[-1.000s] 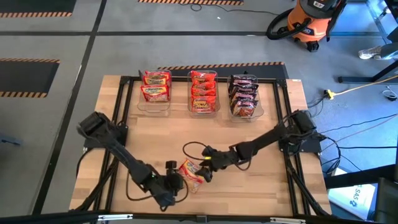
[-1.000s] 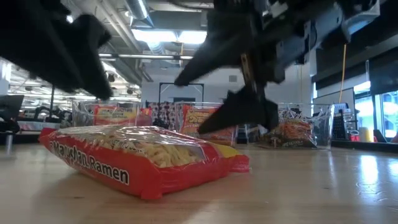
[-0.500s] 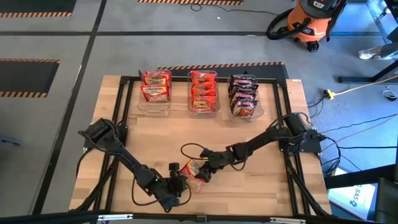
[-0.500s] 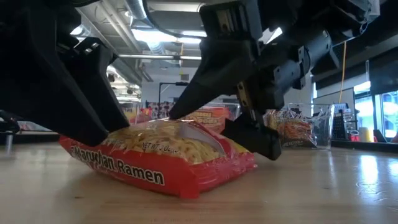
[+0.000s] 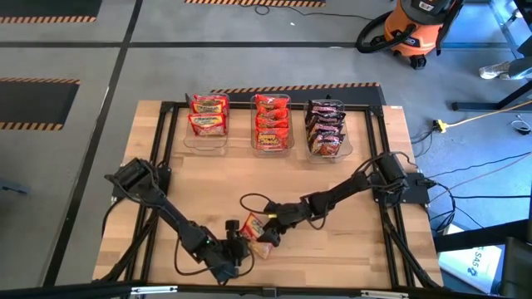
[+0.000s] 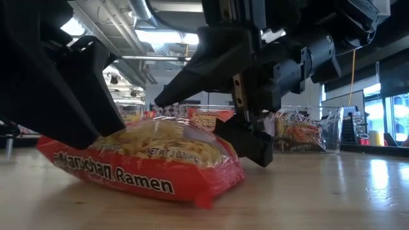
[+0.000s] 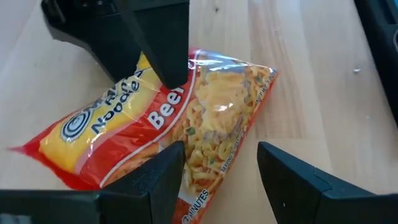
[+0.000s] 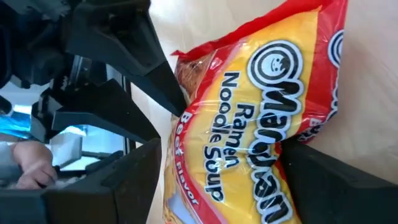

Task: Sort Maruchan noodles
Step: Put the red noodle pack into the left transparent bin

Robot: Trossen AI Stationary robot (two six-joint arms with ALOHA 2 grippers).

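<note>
Both grippers meet at the loose ramen packet (image 5: 256, 230) in front of the bins (image 5: 269, 124): the right gripper (image 5: 270, 226) straddles it with open fingers, probably to take it, while the left gripper (image 5: 238, 246), fingers also open, touches its other end.

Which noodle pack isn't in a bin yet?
The yellow-and-red beef Maruchan packet, lying on the bare wood at the table's front between the left gripper and right gripper. All the other packets sit inside the three clear bins at the back.

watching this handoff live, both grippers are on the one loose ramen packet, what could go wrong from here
1. The left gripper and right gripper both flank the Maruchan packet, so pulling in opposite directions could tear the plastic.
2. Their fingers sit very close together, so the two arms could collide.
3. The packet lies flat on the table, not yet gripped, so it may slip if one gripper closes on it.
</note>
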